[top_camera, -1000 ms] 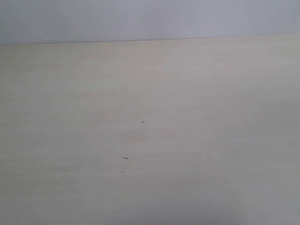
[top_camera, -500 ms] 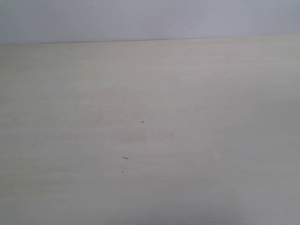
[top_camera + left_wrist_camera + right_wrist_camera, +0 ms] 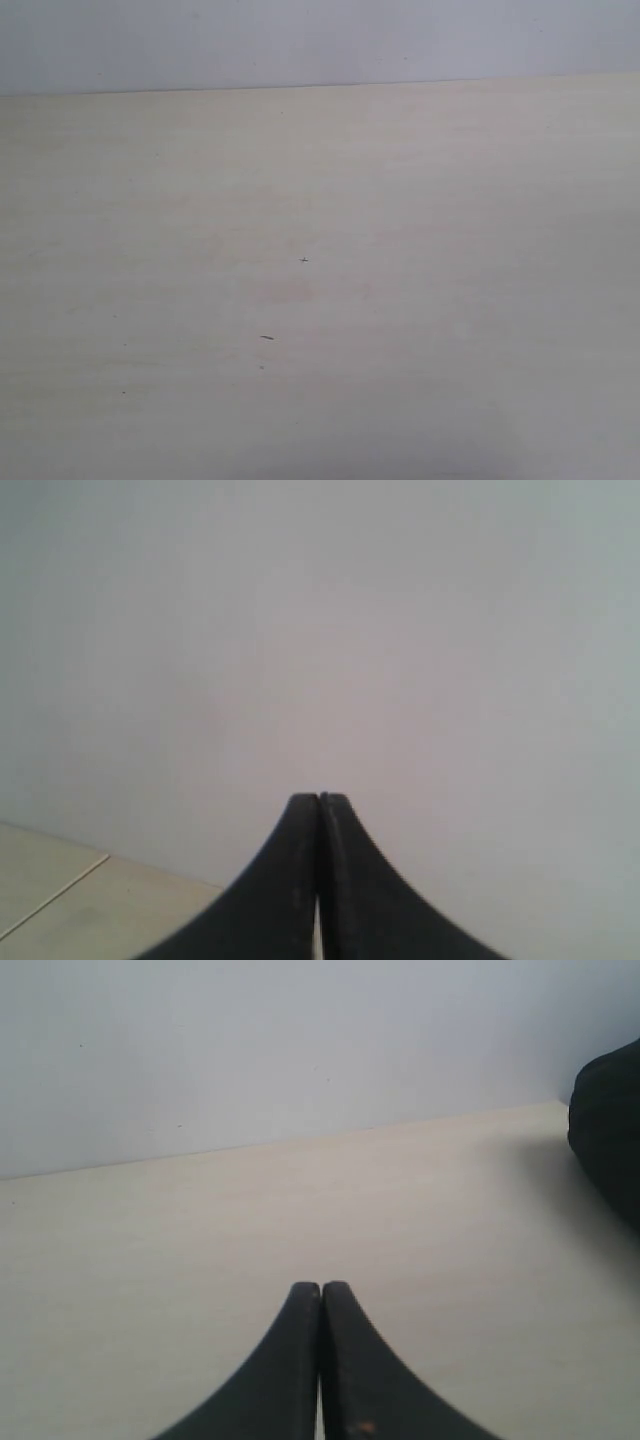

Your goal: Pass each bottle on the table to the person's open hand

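Note:
The pale beige table (image 3: 400, 200) fills the exterior view, bare except for a few tiny dark specks. No bottle and no hand shows in any view. Neither arm appears in the exterior view. In the left wrist view my left gripper (image 3: 319, 798) is shut, its black fingers pressed together with nothing between them, facing a plain pale wall. In the right wrist view my right gripper (image 3: 321, 1286) is also shut and empty, held over the table (image 3: 150, 1240).
A pale grey wall (image 3: 300, 40) stands behind the table's far edge. A dark rounded object (image 3: 610, 1130) sits at the edge of the right wrist view, on or beside the table. A strip of beige surface (image 3: 60, 900) shows in a corner of the left wrist view.

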Available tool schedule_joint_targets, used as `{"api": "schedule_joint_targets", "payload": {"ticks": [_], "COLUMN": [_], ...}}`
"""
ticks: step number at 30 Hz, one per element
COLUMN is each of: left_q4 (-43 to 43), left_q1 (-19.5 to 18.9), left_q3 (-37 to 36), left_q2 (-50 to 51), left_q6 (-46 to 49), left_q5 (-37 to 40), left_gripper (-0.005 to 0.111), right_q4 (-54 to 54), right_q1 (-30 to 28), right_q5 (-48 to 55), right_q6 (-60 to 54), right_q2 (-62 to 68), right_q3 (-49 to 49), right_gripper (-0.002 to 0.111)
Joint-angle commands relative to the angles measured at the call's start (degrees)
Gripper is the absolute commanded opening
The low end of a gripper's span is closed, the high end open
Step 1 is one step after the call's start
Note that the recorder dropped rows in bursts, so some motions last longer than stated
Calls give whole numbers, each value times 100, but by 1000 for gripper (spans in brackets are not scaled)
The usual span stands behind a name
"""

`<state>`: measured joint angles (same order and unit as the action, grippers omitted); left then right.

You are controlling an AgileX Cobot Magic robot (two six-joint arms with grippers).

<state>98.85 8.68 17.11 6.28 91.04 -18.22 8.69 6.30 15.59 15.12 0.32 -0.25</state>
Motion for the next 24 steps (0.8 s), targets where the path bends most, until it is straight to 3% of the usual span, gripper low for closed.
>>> {"api": "schedule_joint_targets", "payload": {"ticks": [1, 4, 8, 12, 17, 21, 24], "left_q4": [-2123, -4140, -5810, -5975, -7598, -7706, -7803], "left_q1": [-4, -4, -4, -15, -15, -133, -144], "left_q3": [-275, -479, -740, -1178, -1711, -1711, -1711], "left_q2": [30, 166, 195, 195, 195, 195, 195], "left_q6": [-1838, -3199, -4610, -5026, -6882, -7450, -7463], "left_q5": [600, 1184, 1742, 1822, 1876, 1999, 2517], "left_gripper": [0, 0, 0, 0, 0, 0, 0], "right_q4": [33, 33, 33, 33, 33, 33, 33], "right_q1": [-27, -27, -27, -27, -27, -27, -27], "right_q5": [-53, -53, -53, -53, -53, -53, -53], "right_q6": [3, 3, 3, 3, 3, 3, 3], "right_q2": [-32, -32, -32, -32, -32, -32, -32], "right_q3": [25, 25, 25, 25, 25, 25, 25], "right_gripper": [0, 0, 0, 0, 0, 0, 0]}}
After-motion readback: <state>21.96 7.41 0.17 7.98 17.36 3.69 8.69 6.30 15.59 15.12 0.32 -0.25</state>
